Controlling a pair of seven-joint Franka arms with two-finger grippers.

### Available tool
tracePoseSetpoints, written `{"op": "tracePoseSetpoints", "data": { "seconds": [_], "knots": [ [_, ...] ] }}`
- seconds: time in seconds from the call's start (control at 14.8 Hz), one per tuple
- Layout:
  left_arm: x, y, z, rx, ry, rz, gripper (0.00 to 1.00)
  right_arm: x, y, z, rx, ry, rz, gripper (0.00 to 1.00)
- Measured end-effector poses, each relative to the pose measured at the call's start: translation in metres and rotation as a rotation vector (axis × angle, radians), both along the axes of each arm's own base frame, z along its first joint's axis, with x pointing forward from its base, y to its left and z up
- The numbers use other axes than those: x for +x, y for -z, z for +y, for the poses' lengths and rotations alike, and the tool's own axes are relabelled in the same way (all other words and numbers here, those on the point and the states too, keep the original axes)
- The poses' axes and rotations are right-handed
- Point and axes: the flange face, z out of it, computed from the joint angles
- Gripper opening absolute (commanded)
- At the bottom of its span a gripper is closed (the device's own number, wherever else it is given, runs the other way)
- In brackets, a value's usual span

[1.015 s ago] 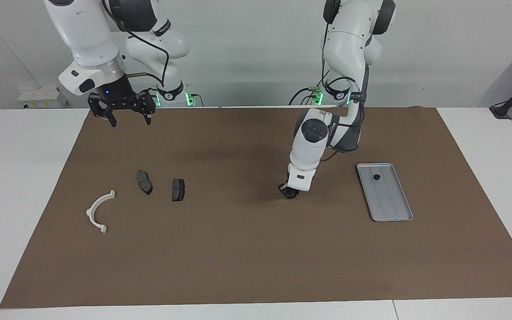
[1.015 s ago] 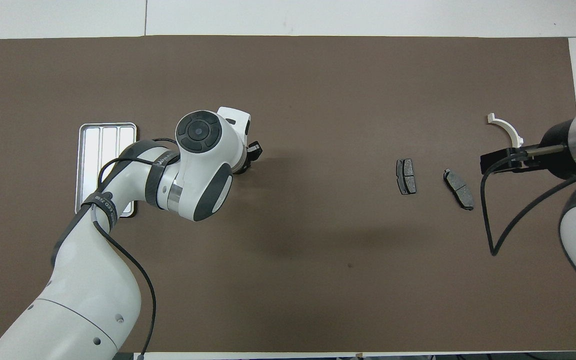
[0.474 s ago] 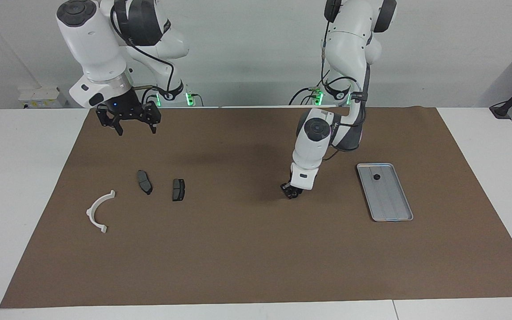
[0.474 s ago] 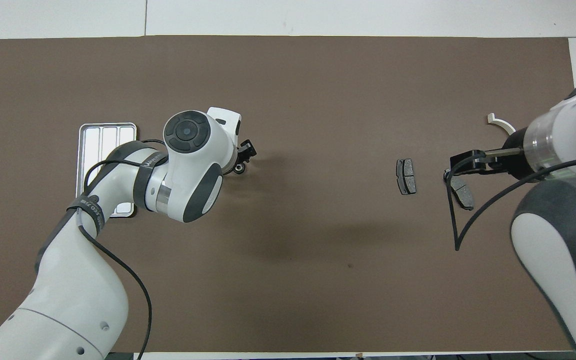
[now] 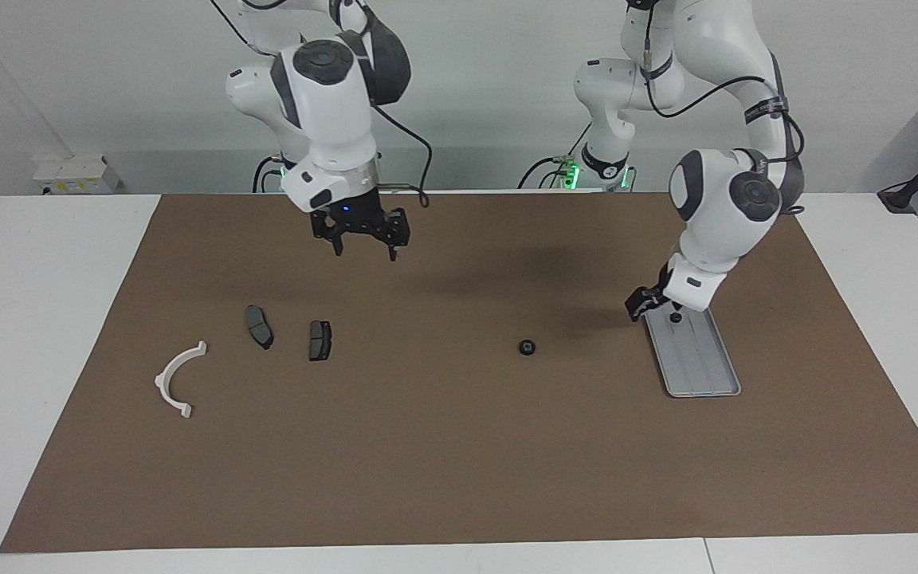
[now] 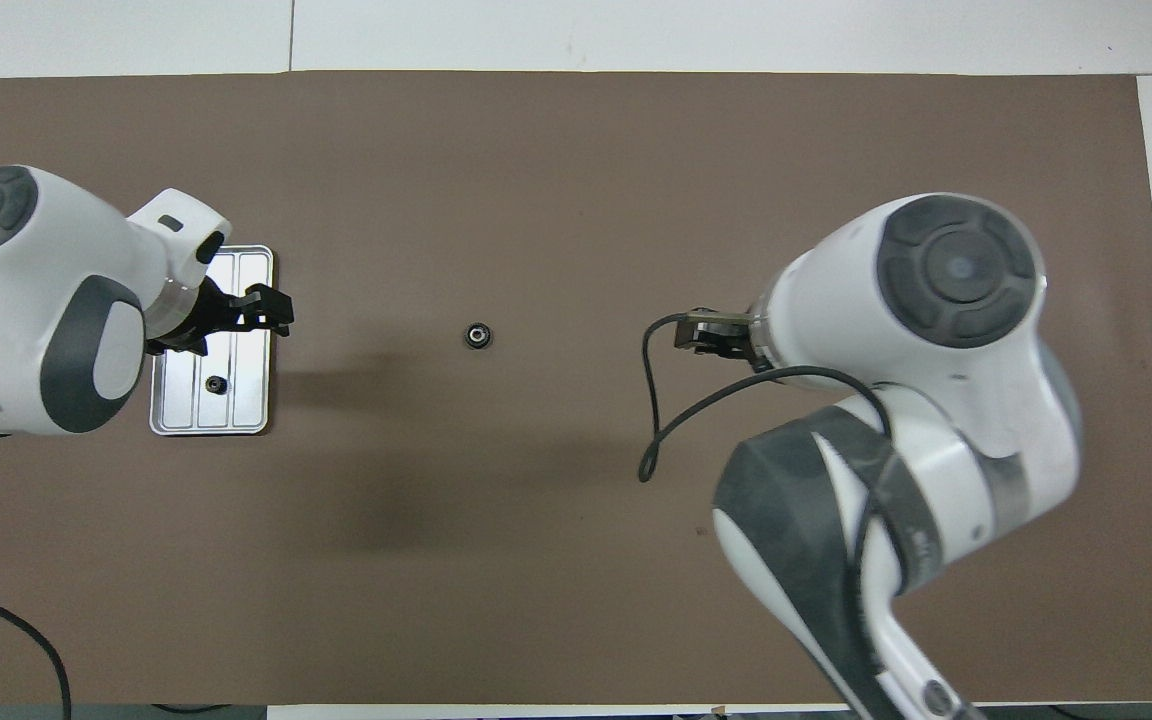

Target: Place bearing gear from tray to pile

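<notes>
One small dark bearing gear (image 5: 527, 347) (image 6: 477, 336) lies alone on the brown mat in the middle of the table. Another bearing gear (image 5: 675, 317) (image 6: 215, 383) sits in the silvery tray (image 5: 702, 367) (image 6: 246, 400) at the left arm's end. My left gripper (image 5: 641, 307) (image 6: 276, 310) hangs open and empty over the tray's edge. The pile lies at the right arm's end: a white half-ring bracket (image 5: 178, 379) and two dark brake pads (image 5: 259, 326) (image 5: 319, 340). My right gripper (image 5: 366, 251) (image 6: 706, 335) is open and raised over the mat, between the pile and the loose gear. In the overhead view the right arm hides the pile.
The brown mat (image 5: 427, 462) covers most of the white table. A black cable (image 6: 656, 420) loops down from the right arm's wrist above the mat.
The left gripper opened, left a bearing gear on the mat in the middle and swung back to the tray. The right arm moved from its own end toward the middle.
</notes>
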Motion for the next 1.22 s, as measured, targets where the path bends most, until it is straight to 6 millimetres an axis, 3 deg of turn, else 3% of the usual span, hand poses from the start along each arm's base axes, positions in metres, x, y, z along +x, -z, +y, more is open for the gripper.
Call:
{"op": "tracePoseSetpoints", "data": {
  "seconds": [0.14, 0.27, 0.34, 0.68, 0.88, 1.22],
  "knots": [
    [-0.004, 0.018, 0.030, -0.003, 0.009, -0.023, 1.00, 0.002, 0.029, 0.053, 0.005, 0.067, 0.001, 1.00],
    [-0.010, 0.035, 0.040, -0.002, 0.013, -0.040, 0.97, 0.010, 0.051, 0.098, 0.004, 0.105, 0.006, 1.00],
    [-0.014, 0.042, 0.044, -0.002, 0.019, -0.042, 0.89, 0.016, 0.061, 0.114, 0.001, 0.116, 0.008, 1.00],
    [-0.029, 0.067, 0.053, -0.001, 0.024, -0.032, 0.75, 0.037, 0.121, 0.187, -0.055, 0.189, -0.011, 1.00],
    [-0.034, 0.075, 0.053, -0.001, 0.024, -0.023, 0.71, 0.049, 0.138, 0.217, -0.048, 0.188, -0.026, 1.00],
    [-0.036, 0.078, 0.054, 0.000, 0.023, -0.024, 0.61, 0.049, 0.167, 0.244, -0.053, 0.164, -0.024, 1.00]
  ]
}}
